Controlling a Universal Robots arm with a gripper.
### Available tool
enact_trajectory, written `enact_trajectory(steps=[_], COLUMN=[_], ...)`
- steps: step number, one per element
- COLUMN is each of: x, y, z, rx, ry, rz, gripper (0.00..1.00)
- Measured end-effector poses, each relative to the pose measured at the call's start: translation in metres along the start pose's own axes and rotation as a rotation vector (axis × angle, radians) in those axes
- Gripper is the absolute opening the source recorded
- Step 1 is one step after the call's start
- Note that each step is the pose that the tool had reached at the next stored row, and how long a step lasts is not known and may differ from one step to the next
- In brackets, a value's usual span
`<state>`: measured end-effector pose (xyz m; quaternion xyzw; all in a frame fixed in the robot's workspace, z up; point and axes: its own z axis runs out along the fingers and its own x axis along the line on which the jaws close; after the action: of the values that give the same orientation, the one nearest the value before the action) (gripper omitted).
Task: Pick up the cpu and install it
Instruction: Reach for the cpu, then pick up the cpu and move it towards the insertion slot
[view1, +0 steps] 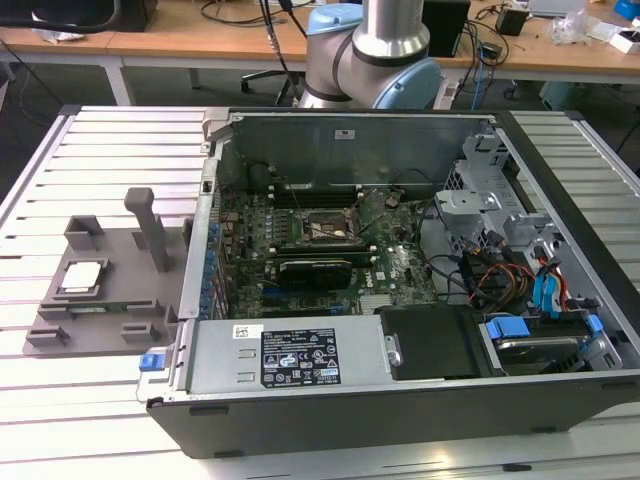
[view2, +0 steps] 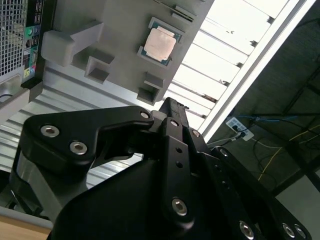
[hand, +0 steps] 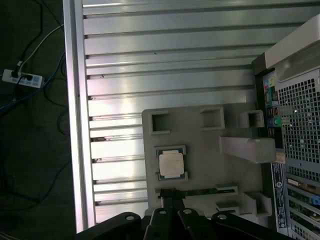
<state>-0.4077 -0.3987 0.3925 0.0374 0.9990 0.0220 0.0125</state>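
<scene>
We see a slatted aluminium tabletop under bright light, a long wooden desk behind it, and a dark floor with a white power strip.

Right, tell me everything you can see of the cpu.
The cpu is a small flat square chip with a silvery-grey metal lid and a thin green rim. It lies flat, lid up, seated in a square recess of the grey fixture tray, which rests on the slatted table at the exterior view's left, outside the open computer case. Only the tray touches it.
</scene>
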Motion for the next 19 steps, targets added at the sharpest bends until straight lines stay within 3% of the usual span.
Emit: enact_trajectory(steps=[14, 15, 16, 17, 19], x=[0.0005, 0.0006, 0.0006, 0.0006, 0.0006], y=[0.0000, 0.0000, 0.0000, 0.0000, 0.0000], z=[0.0000, 0.0000, 0.0000, 0.0000, 0.0000], rx=[0.0000, 0.0000, 0.0000, 0.0000, 0.0000], ry=[0.0000, 0.0001, 0.0001, 0.0001, 0.0001], rz=[0.000, 0.000, 0.000, 0.000, 0.000], gripper=[0.11, 0.17, 0.29, 0.29, 0.42])
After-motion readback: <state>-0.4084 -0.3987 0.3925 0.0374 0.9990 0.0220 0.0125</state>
